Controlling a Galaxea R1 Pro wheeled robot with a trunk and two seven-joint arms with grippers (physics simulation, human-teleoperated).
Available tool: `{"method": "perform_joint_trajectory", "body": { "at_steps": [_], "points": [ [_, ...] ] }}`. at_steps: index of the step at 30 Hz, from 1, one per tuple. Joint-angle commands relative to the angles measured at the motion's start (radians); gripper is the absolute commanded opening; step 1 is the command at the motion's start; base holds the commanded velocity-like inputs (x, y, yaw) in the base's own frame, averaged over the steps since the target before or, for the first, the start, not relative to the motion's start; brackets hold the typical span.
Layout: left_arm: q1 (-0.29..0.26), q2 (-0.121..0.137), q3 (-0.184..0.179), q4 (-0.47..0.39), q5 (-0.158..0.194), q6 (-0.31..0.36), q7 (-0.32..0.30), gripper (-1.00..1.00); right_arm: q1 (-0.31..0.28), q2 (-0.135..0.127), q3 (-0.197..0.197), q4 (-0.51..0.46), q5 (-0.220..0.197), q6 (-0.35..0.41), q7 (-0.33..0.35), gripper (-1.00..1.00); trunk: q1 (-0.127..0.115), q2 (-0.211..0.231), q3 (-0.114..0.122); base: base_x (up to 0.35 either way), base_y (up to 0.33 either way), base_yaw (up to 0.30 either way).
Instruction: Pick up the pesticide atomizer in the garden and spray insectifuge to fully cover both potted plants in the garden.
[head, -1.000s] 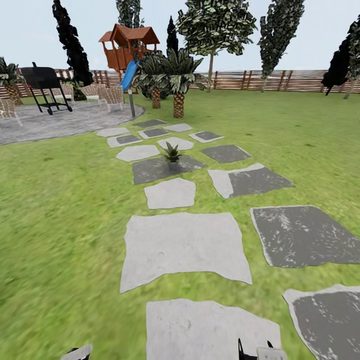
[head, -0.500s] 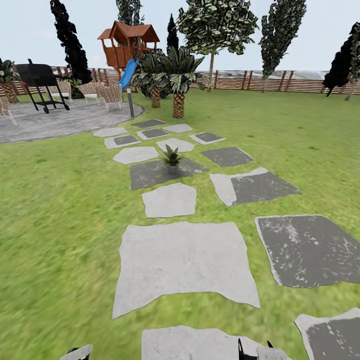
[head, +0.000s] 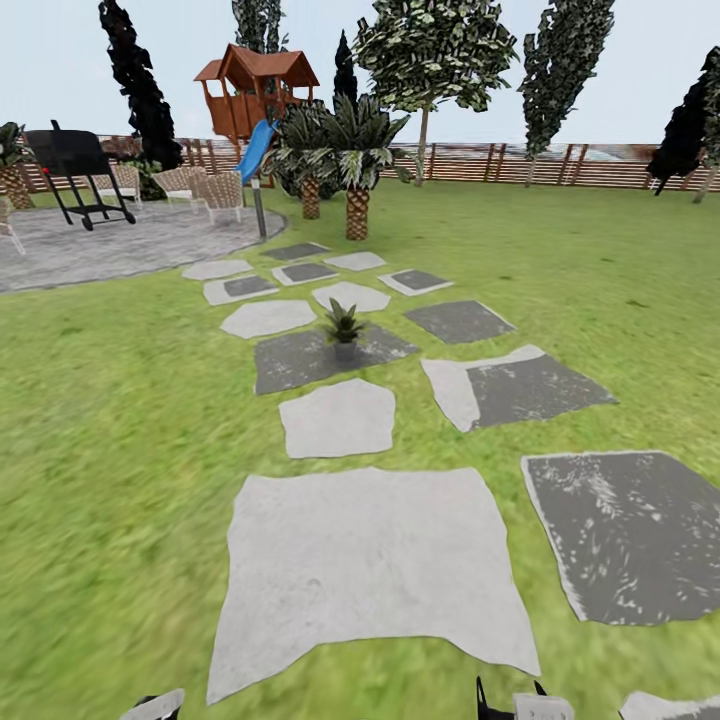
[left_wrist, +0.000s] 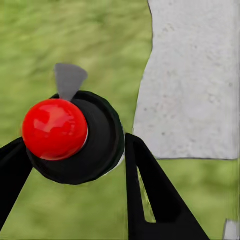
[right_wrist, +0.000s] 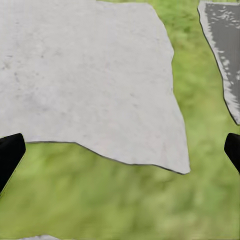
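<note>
The pesticide atomizer (left_wrist: 75, 142) shows in the left wrist view as a round dark body with a red knob and a pale grey nozzle. My left gripper (left_wrist: 75, 147) is shut on it, one black finger on each side, over grass beside a pale stone. One potted plant (head: 343, 325), a small rosette of pointed leaves, stands on a dark stepping stone (head: 300, 358) some way ahead in the head view. My right gripper (right_wrist: 120, 150) is open and holds nothing, its fingers (right_wrist: 10, 152) spread wide above a pale stone (right_wrist: 90, 75) and grass.
A path of grey and white stepping stones (head: 365, 560) runs ahead across the lawn. Two palms (head: 355, 150), a wooden play tower with a blue slide (head: 255, 95) and a slatted fence (head: 520, 162) stand at the back. A paved patio with a black grill (head: 75, 165) and chairs lies at the far left.
The whole head view has shifted: the stones slide down the picture and the potted plant looks nearer, so the camera has moved forward. The grippers keep their places in the view.
</note>
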Motion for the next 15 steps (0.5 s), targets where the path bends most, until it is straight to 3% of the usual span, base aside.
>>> {"method": "perform_joint_trajectory", "body": {
  "at_steps": [1,15],
  "points": [
    [-0.001,0.0,0.0,0.001,0.007,-0.003,-0.005,-1.0,-0.001,0.0,0.009,0.001,-0.006,-0.002,-0.004,1.0,0.0,0.0,-0.001,0.339,0.0,0.0],
    [0.001,0.0,0.0,0.002,0.007,-0.003,-0.005,-1.0,-0.001,0.0,0.009,0.001,-0.005,-0.002,-0.004,1.0,0.0,0.0,-0.001,0.339,0.0,0.0]
  ]
}}
